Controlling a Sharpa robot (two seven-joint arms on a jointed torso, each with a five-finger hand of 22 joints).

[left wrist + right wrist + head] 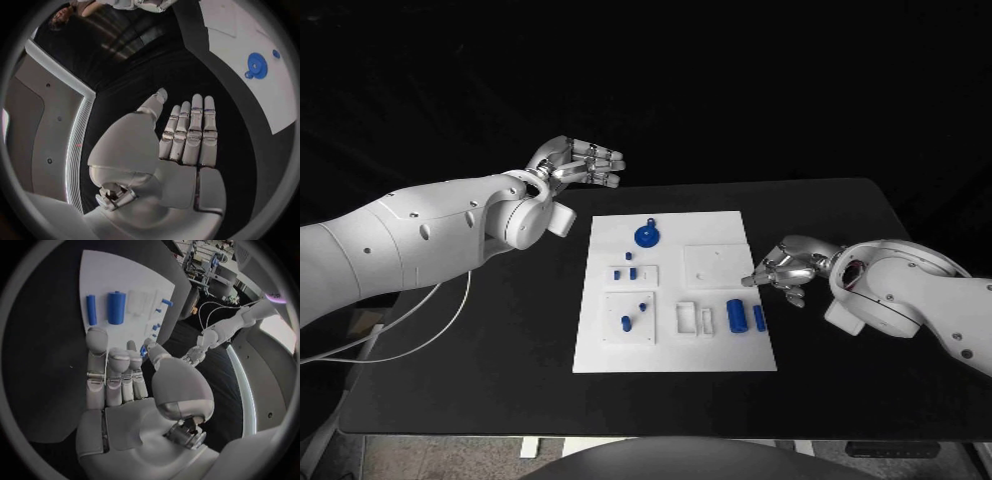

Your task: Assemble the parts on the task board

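Currently I see left hand [581, 160] raised off table beyond board's far left corner, fingers straight and together, holding nothing; right hand [788, 266] raised at right edge of task board [675, 355], fingers loosely curled, empty. Blue parts [736, 316] lie on board; black table [848, 400] beneath

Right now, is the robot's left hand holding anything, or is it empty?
Empty. The left hand is lifted beside the board, off its far left corner. Its wrist view shows the fingers straight, side by side, with nothing in them.
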